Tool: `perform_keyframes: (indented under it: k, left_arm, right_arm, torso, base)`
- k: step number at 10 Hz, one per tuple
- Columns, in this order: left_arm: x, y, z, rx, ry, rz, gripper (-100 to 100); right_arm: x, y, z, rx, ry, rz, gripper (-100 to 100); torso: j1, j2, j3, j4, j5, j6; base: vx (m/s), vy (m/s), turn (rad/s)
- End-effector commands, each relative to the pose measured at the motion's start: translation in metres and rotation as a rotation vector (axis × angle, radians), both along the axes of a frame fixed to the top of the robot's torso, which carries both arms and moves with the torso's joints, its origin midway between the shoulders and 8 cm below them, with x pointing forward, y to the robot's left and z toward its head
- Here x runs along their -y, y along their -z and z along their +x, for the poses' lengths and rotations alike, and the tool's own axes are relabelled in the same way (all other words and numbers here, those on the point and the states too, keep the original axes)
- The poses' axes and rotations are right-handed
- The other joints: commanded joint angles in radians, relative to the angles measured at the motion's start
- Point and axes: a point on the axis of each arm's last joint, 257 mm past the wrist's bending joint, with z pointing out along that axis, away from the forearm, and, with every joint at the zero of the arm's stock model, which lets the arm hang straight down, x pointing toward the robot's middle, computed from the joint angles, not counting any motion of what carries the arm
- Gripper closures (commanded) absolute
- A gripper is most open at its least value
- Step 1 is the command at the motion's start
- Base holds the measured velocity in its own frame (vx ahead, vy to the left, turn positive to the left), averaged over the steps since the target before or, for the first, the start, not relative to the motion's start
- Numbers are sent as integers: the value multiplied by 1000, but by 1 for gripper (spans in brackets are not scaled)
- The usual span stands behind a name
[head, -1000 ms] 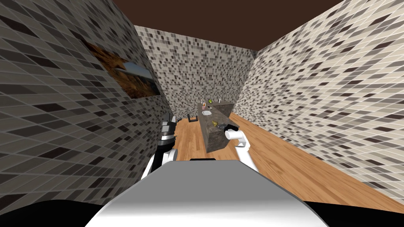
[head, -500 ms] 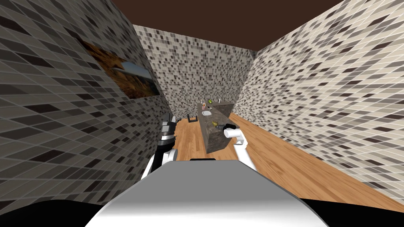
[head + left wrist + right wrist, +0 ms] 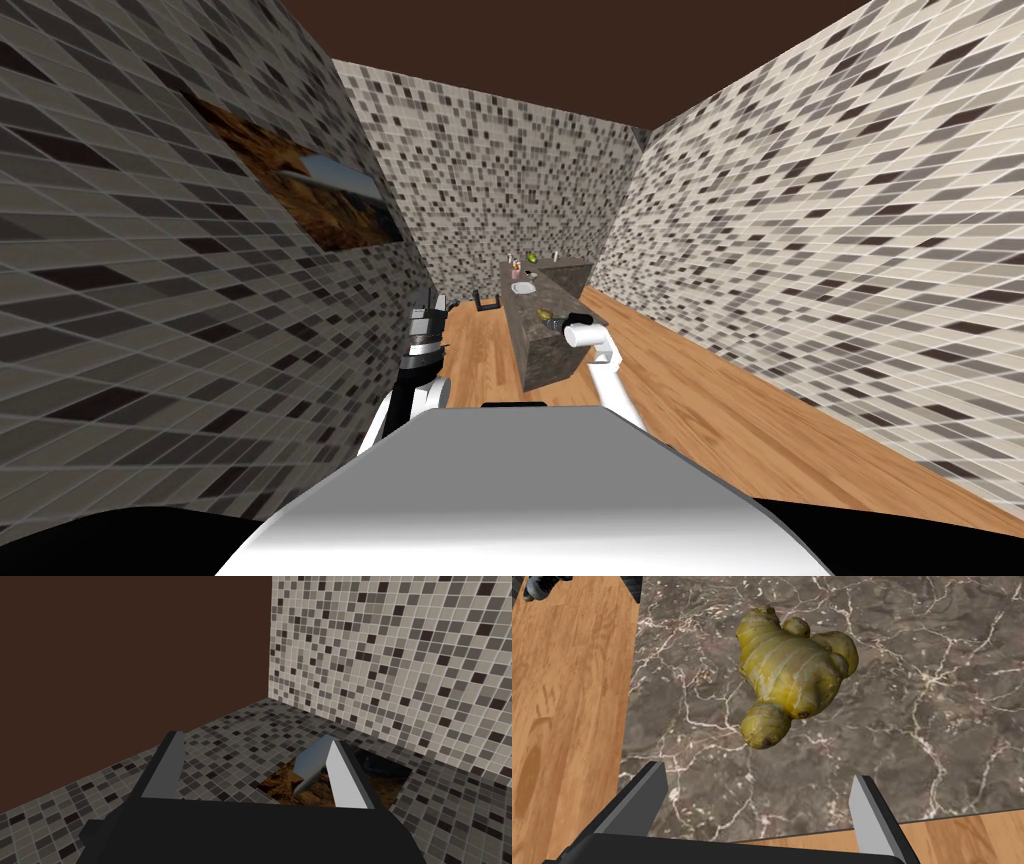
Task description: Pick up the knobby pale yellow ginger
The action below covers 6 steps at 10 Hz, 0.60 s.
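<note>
Target, a knobby pale yellow ginger root (image 3: 792,683), is lying flat on the dark, white-veined marble counter (image 3: 922,741), near the counter's close end and not far from the edge bordering the wooden floor (image 3: 562,706); nothing is touching it. Handling judgement: it is looking firm and light, rigid enough that a pinch should not be deforming it, with a dry ridged skin that should be offering fair friction; no fragility concern beyond a small lobe snapping off. The lumpy outline is making the choice of contact matter. The rounded lobes at the ends would likely be rolling or squirting out from thin blades, so the broad ridged middle body, taken across its narrower width, is looking like the best place to hold. Right tool (image 3: 758,775) is hanging above the counter just short of the ginger and pointing down at it, its two light grey fingers (image 3: 637,796) spread wide with bare marble between them. The nearest lobe is sitting just beyond the fingertips, roughly centred on the gap. In the head view the right forearm is reaching forward over the counter's near end. Closing here would be catching nothing, so I am judging that an advance and a descent are needed first. Left tool (image 3: 252,741) is raised at the robot's left side, fingers spread, holding nothing.
</note>
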Motion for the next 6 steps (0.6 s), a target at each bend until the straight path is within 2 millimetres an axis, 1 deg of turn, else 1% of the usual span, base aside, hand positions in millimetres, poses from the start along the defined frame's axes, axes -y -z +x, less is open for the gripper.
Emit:
perform_keyframes:
  k: [1, 2, 3, 4, 5, 6]
  left_arm:
    - [0, 0, 0, 0, 0, 0, 0]
    - [0, 0, 0, 0, 0, 0, 0]
    - [0, 0, 0, 0, 0, 0, 0]
    - [0, 0, 0, 0, 0, 0, 0]
    - [0, 0, 0, 0, 0, 0, 0]
    - [0, 0, 0, 0, 0, 0, 0]
  right_arm:
    - [-3, 5, -2, -27, 28, 42, -100]
    - [-3, 5, -2, -27, 35, 51, -100]
    - [-10, 12, -4, -70, 50, 88, -100]
    - [-10, 12, -4, -72, 67, 107, -100]
    - [-18, 19, -6, -113, 77, 137, -100]
    - [-18, 19, -6, -115, 98, 159, -100]
  torso:
    - [0, 0, 0, 0, 0, 0]
    - [0, 0, 0, 0, 0, 0]
    - [0, 1, 1, 0, 0, 0]
    - [0, 1, 0, 0, 0, 0]
    - [0, 0, 0, 0, 0, 0]
    - [0, -1, -1, 0, 0, 0]
  base:
    - [34, -11, -6]
    - [14, -4, 2]
    - [28, -8, -24]
    - [40, -11, -9]
    - [58, -17, -21]
    - [45, -16, -8]
